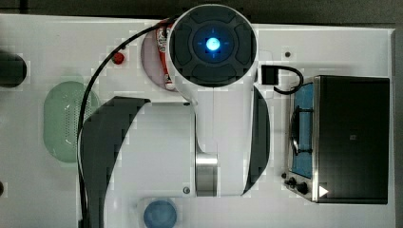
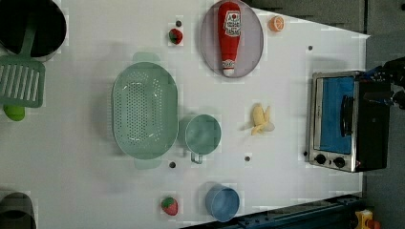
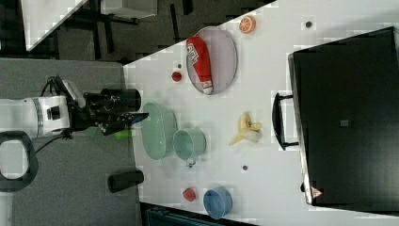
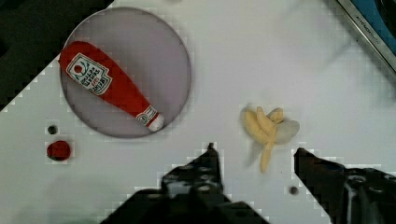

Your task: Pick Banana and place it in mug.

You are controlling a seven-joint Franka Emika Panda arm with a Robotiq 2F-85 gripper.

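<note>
One toy banana [image 4: 266, 128] is lying on the white table [image 4: 280, 56], just beyond the gap of the claw [image 4: 256, 156], which is hanging spread and empty above it; the teal mug [image 2: 203, 134] is standing apart beside the colander [image 2: 143, 109].

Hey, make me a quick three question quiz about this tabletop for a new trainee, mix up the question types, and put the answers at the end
1. True or false: the banana already lies inside the mug.
2. What lies on the grey plate? A) ketchup bottle B) strawberry C) spatula
3. Fill in: the gripper has its fingers ____.

Key: 1 false, it lies on the table; 2 A, the ketchup bottle; 3 open.
</note>
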